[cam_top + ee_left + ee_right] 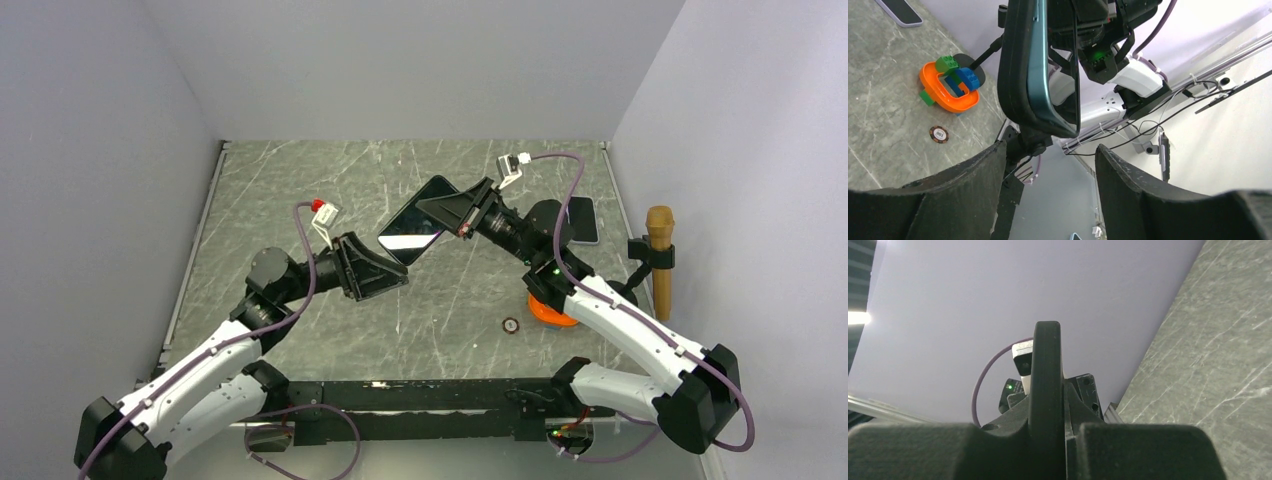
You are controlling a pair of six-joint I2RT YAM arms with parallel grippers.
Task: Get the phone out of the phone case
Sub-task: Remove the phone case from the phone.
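The phone (1042, 65) sat fully in its black phone case (1013, 60), held aloft by the right gripper (442, 212) pinching the case's far end. The left gripper (1050, 155) hung spread just beside the case's near end. I judged the separation not yet begun.

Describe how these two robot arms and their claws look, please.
The left arm and right arm have white shells with black joints. The left gripper and right gripper are black wedges with two broad fingers. A purple cable runs to a small white box on each wrist; the left box has a red cap.
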